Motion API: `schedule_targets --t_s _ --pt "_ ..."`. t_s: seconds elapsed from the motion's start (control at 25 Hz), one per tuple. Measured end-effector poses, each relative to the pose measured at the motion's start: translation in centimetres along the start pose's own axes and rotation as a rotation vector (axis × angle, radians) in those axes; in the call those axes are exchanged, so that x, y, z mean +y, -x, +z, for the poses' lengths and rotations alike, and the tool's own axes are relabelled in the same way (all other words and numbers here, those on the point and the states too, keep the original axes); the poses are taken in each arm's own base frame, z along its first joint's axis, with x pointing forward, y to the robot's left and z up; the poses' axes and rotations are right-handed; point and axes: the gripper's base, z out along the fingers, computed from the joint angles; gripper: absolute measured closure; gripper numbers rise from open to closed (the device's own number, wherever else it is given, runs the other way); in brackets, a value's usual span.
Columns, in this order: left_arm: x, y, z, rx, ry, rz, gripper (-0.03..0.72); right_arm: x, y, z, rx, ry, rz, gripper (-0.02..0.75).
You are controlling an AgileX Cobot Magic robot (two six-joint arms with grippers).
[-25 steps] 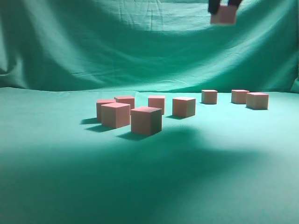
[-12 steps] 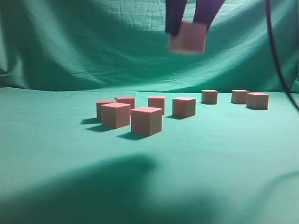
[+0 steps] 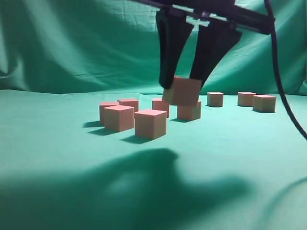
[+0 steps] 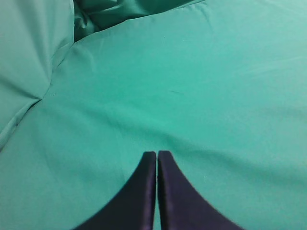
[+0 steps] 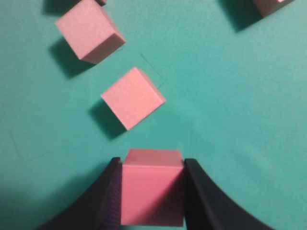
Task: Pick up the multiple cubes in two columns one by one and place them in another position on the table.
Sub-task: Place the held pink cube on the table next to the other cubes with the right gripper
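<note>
Working from left to right, the left gripper point(image 4: 157, 155) is being seen only in its own wrist view, fingertips pressed together and holding nothing, over bare table point(image 4: 216, 96); a cluster of cubes point(image 3: 134, 117) is resting left of centre; the right gripper point(image 3: 182, 88) is clamping one carried cube point(image 3: 183, 91) between its fingers, above the cloth and in front of the cluster. A collision is being judged possible; a descent too near the cubes resting below could knock them aside. The carried cube's height above the cloth is being shown by the exterior view alone; the cloth gap to the nearest resting cube point(image 5: 133, 97) is being shown by the right wrist view alone.
</note>
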Motion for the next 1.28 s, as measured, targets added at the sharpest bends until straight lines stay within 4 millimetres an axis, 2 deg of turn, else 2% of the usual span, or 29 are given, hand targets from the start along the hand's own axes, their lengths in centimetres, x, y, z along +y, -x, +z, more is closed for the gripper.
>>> schedule_targets --t_s 0.4,0.92,0.96,1.08,1.12,1.28 --pt "0.0 0.0 0.0 0.0 0.0 0.0 0.688 -0.2 0.1 3.6 0.047 -0.038 -0.015 0.48" --pt "0.0 0.0 0.0 0.0 0.0 0.0 0.688 -0.4 0.2 4.3 0.043 -0.058 -0.04 0.48" --pt "0.0 0.0 0.0 0.0 0.0 0.0 0.688 -0.4 0.1 4.2 0.048 -0.06 -0.042 0.406" --pt "0.0 0.0 0.0 0.0 0.0 0.0 0.688 -0.5 -0.1 4.2 0.072 -0.07 -0.042 0.288" --pt "0.0 0.0 0.0 0.0 0.0 0.0 0.688 -0.6 -0.1 4.1 0.084 -0.075 -0.043 0.27" --pt "0.0 0.0 0.0 0.0 0.0 0.0 0.688 -0.3 0.5 3.0 0.129 -0.101 -0.046 0.283"
